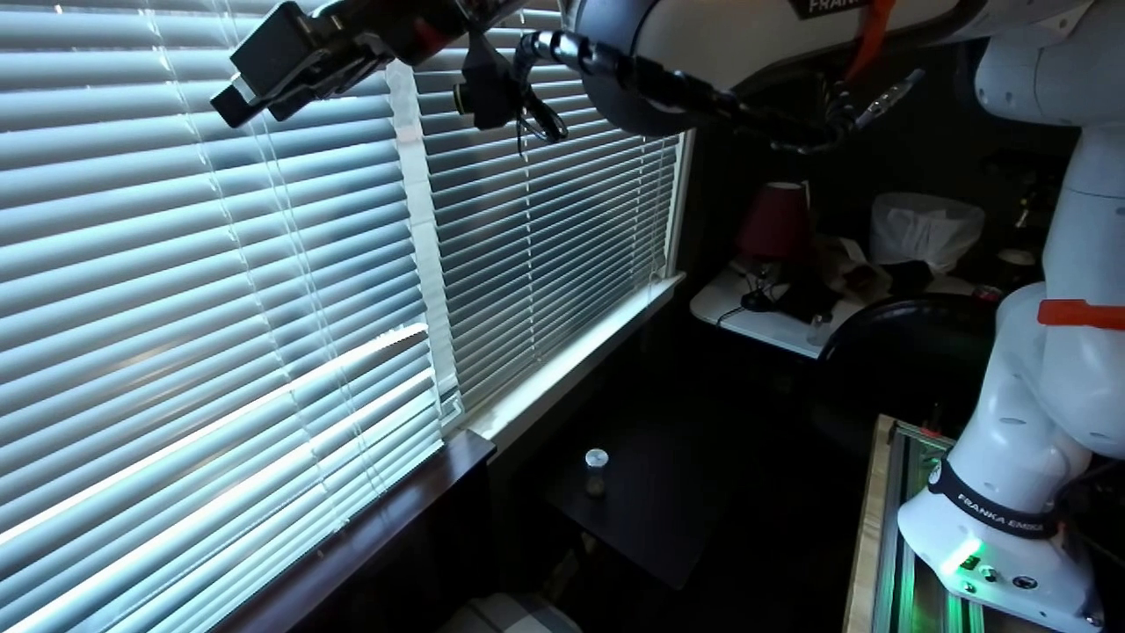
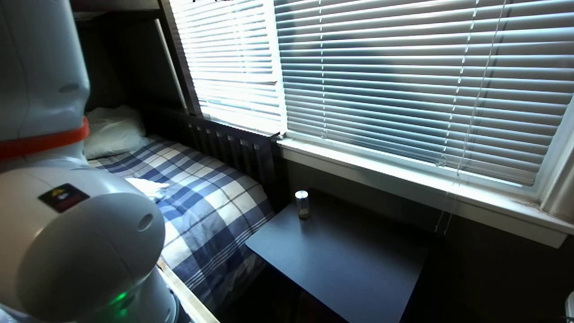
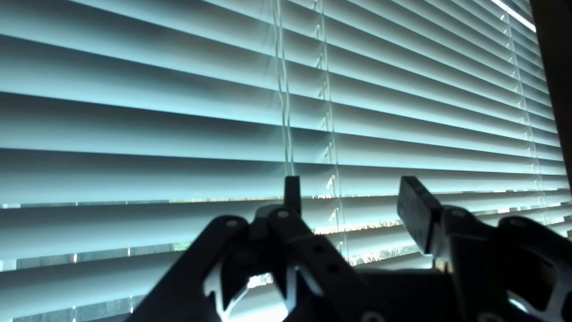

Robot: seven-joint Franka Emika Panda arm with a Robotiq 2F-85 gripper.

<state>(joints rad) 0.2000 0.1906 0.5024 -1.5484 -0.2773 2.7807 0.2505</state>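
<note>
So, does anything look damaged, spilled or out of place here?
The blinds look slightly odd in an exterior view: bright strips cross the lower slats, unlike those above, perhaps from uneven closing. The jar stands upright on the table.

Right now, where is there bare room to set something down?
The dark table looks free between the small container and the edge opposite the windowsill. Tighter: the corner by the bed, where that container stands, and around the gripper, facing the blinds.

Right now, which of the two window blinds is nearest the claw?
The blind above the dark bed rail: the open claw hangs in front of its slats, while the other blind sits above the white sill.
</note>
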